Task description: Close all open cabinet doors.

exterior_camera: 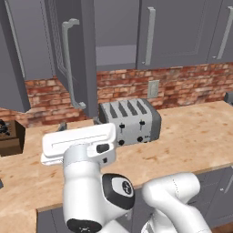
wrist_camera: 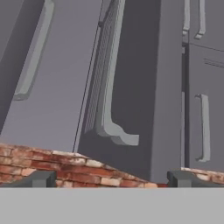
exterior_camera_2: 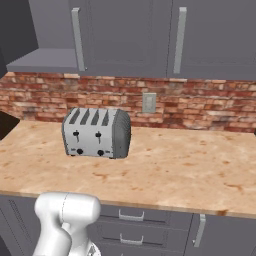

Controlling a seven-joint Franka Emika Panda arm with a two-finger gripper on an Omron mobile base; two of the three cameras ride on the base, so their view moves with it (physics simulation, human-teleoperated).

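End effector (wrist_camera: 106,178) fingertips spread wide, empty, before an open cabinet door (wrist_camera: 131,87), its top cut off

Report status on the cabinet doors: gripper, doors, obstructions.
Gripper open, holding nothing. Two cabinet doors swung open, the handle of one ahead of the fingertips; other doors closed. Toaster below on the counter.

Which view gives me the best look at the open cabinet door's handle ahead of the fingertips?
The hand view: that open cabinet door stands close, its handle large. The left base view shows it edge-on; the right base view gives just a dark sliver at its left edge.
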